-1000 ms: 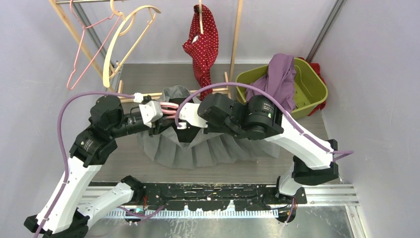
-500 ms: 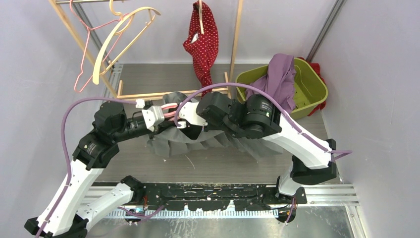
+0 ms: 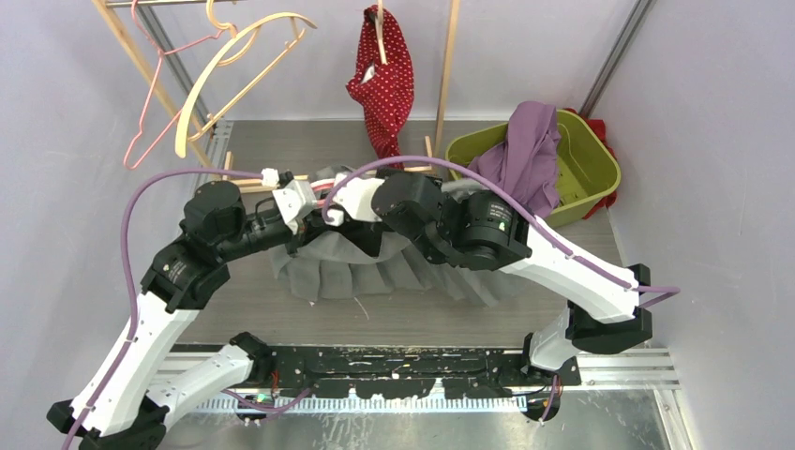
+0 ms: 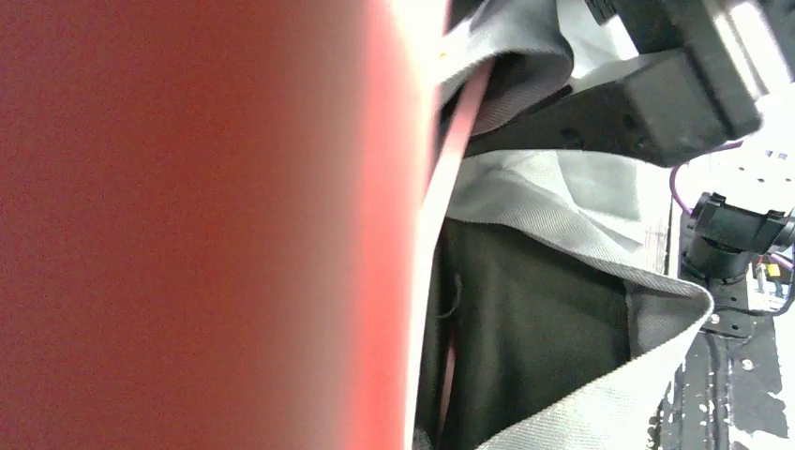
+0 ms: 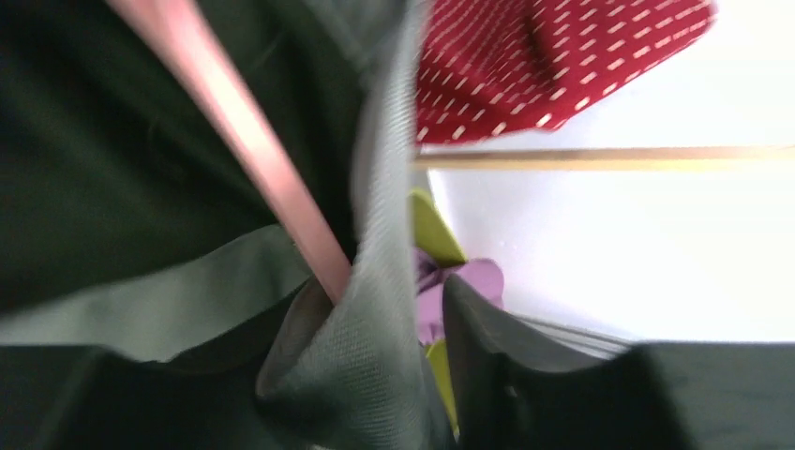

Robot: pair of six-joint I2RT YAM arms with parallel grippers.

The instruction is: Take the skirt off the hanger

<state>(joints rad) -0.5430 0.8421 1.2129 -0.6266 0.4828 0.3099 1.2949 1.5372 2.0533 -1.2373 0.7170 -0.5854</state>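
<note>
In green bin [image 3: 589, 171] — purple cloth [image 3: 527, 150]; skirt [image 3: 375, 274] outside

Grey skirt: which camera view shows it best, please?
The top external view. It shows the grey skirt almost whole, with its pleats fanned out. The left wrist view shows only a close fold of the skirt beside the pink hanger. The right wrist view shows blurred folds and the hanger's bar.

Left arm [image 3: 155, 309] and right arm [image 3: 572, 272] arched inward, left gripper [image 3: 314, 201] with jaws closed, beside right gripper [image 3: 339, 210]
</note>
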